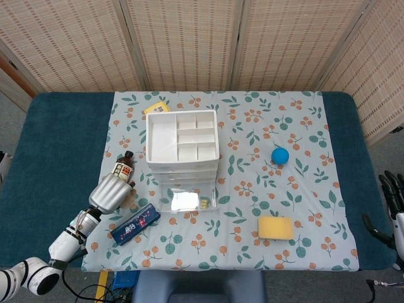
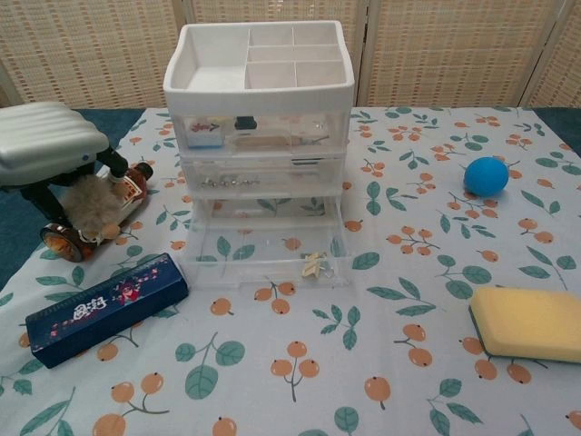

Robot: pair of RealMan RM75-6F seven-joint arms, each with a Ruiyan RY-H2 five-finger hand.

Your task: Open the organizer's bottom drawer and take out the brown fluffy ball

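With the clear plastic bottom drawer (image 2: 263,250) open, the left robot hand (image 2: 50,145) grasps the brown fluffy ball (image 2: 91,204) beneath it, seemingly ready to set down.

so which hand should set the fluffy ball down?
Left. The left hand already holds the fluffy ball beside the open bottom drawer; the right hand waits empty at the table's right edge.

Ribbed silver-grey left hand (image 1: 112,191) on white-and-black segmented arm (image 1: 60,246); black fingers (image 1: 392,189) on the right hand (image 1: 396,208).
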